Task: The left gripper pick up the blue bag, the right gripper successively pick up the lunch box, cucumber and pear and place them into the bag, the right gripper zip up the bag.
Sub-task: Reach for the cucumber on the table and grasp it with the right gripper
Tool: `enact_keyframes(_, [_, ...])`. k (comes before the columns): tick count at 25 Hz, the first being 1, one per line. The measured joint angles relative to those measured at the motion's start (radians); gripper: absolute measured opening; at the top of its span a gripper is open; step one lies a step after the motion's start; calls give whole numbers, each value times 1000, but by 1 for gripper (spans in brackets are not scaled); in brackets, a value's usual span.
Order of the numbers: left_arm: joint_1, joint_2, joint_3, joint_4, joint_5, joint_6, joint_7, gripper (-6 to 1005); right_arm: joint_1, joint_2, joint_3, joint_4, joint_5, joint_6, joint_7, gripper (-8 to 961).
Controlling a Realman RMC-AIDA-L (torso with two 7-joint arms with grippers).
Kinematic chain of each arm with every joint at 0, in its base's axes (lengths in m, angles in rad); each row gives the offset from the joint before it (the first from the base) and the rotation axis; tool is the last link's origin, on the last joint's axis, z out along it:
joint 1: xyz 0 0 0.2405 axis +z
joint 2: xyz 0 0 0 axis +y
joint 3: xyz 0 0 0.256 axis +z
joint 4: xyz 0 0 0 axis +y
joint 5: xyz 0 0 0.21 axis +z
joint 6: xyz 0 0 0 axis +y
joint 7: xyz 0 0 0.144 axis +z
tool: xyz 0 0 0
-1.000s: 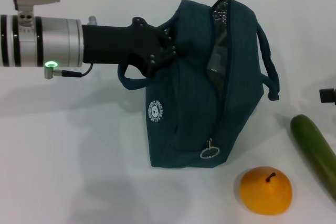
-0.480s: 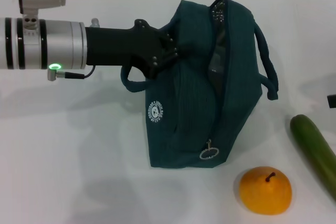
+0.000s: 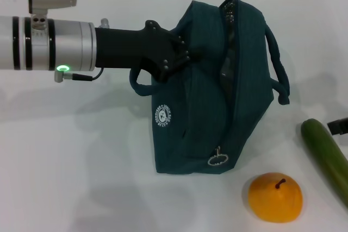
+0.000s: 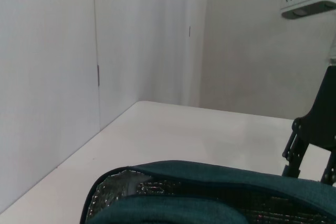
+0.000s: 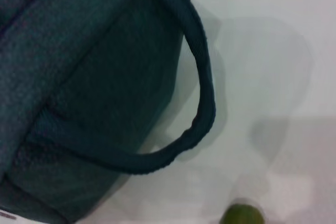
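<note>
The left hand [image 3: 182, 58] is pinching the upper side of the blue bag [image 3: 212, 101], which stands on the white worktop [image 3: 81, 177] just beyond its fingertips. The pear [image 3: 274, 196] and cucumber [image 3: 326, 156] lie beyond the bag, well apart from this hand.

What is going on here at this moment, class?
The left gripper is shut on the blue bag, gripping it near the top beside a handle, with the zip partly open and foil lining showing. The pear and cucumber lie on the table to the bag's right, not yet packed. Only a dark bit of the right gripper shows above the cucumber.
</note>
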Motion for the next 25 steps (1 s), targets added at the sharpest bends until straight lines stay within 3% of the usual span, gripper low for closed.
enact_keyframes(15, [-4, 1, 2, 3, -2, 0, 6, 51, -1, 2, -179, 163, -60, 168, 23, 651])
enact_keyframes(25, [-9, 1, 1, 5, -2, -14, 12, 52, 9, 3, -183, 234, -70, 198, 23, 644])
